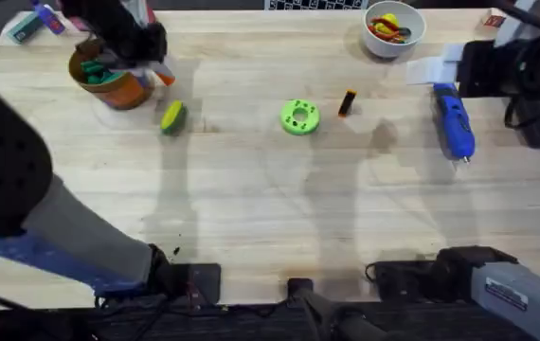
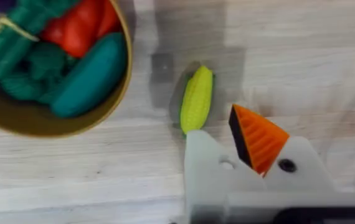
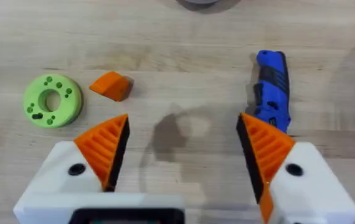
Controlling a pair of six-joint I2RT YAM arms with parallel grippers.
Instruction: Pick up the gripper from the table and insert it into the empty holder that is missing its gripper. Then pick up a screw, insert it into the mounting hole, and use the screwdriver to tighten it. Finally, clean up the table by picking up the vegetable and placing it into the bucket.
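Two robot arms over a wooden table [image 1: 251, 199].
Right gripper [image 3: 180, 155] jaws wide, empty; left gripper [image 2: 227, 149] (jaw state unclear) hovers beside toy corn [image 2: 197, 99], near the bucket [image 2: 96, 121].

1. A robotics lab or test bench: two arm bases with loose cables [image 1: 137, 301] bolted at the near edge of a pale wooden table [image 1: 251, 199]
2. Staged props on it: a printed green holder [image 1: 299, 116], a screwdriver [image 1: 454, 121], toy vegetables in a bucket [image 1: 118, 87]
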